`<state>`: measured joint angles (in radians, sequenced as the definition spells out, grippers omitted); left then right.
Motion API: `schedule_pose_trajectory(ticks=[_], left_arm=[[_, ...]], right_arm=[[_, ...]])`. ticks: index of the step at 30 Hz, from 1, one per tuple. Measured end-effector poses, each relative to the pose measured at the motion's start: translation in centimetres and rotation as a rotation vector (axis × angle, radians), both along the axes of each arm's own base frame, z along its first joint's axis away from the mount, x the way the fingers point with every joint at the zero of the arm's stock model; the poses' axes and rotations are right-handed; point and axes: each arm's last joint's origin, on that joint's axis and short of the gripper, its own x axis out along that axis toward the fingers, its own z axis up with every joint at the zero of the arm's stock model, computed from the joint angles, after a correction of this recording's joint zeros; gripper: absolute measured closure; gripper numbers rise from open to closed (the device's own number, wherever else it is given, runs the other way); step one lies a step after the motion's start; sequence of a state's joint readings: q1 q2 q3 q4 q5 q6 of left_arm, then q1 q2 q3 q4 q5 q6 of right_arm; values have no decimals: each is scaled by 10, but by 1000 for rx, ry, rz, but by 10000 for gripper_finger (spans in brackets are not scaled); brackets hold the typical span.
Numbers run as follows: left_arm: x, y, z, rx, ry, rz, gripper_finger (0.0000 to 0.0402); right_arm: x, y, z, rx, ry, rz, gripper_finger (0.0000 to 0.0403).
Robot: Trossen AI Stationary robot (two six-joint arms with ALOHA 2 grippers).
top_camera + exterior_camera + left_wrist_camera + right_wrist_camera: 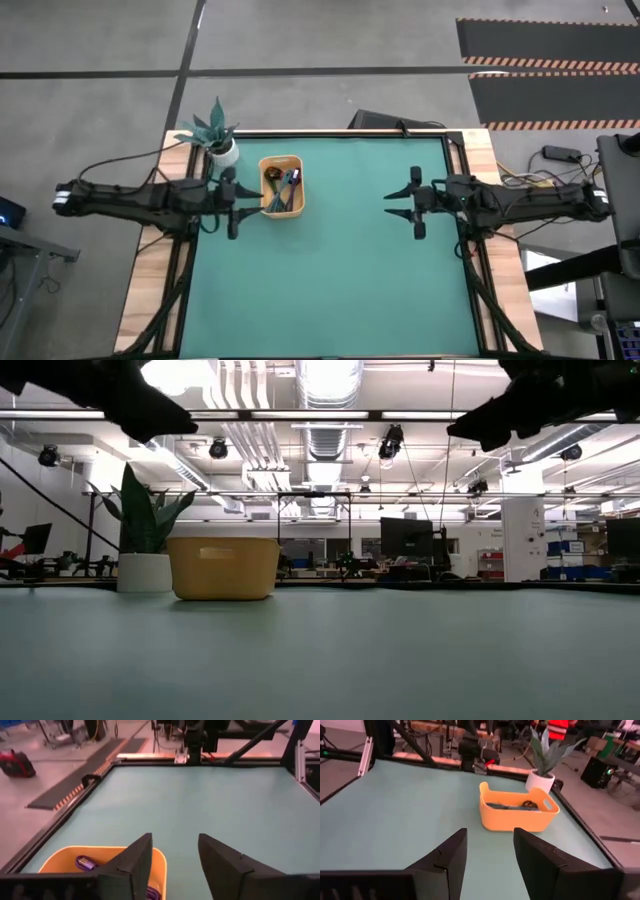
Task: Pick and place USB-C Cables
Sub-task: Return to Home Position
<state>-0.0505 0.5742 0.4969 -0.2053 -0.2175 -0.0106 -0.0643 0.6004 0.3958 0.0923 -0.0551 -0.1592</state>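
The yellow tray stands on the green mat near its far left corner; it also shows in the low view and in the right wrist view. Several short cable bundles lie inside it; a purple one shows in the left wrist view. My left gripper hovers open just left of the tray, above the table. My right gripper hovers open over the right half of the mat, far from the tray.
A small potted plant in a white pot stands at the tray's far left, close to my left arm. The wide green mat between the two grippers and toward the near edge is bare.
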Motion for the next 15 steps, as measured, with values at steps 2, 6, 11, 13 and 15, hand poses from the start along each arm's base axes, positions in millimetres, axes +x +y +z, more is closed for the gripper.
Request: schedule_pose_trajectory(ticks=[2, 6, 11, 13, 15], left_arm=[[-5, 0, -5, 7, -25, -2, 269], [-13, 1, -16, 18, -64, -6, 303], [-21, 1, -25, 25, -93, -16, 350], [-25, 1, -29, 38, -98, -28, 368], [-29, 1, -31, 42, -116, -36, 384]], right_arm=[[-3, 0, 1, -10, -20, 2, 257], [-10, 1, -3, -37, -35, 6, 272], [-20, 1, -13, -51, -54, 7, 292], [-23, 1, -16, -59, -67, 8, 301], [-29, 2, -17, -75, -95, 9, 311]])
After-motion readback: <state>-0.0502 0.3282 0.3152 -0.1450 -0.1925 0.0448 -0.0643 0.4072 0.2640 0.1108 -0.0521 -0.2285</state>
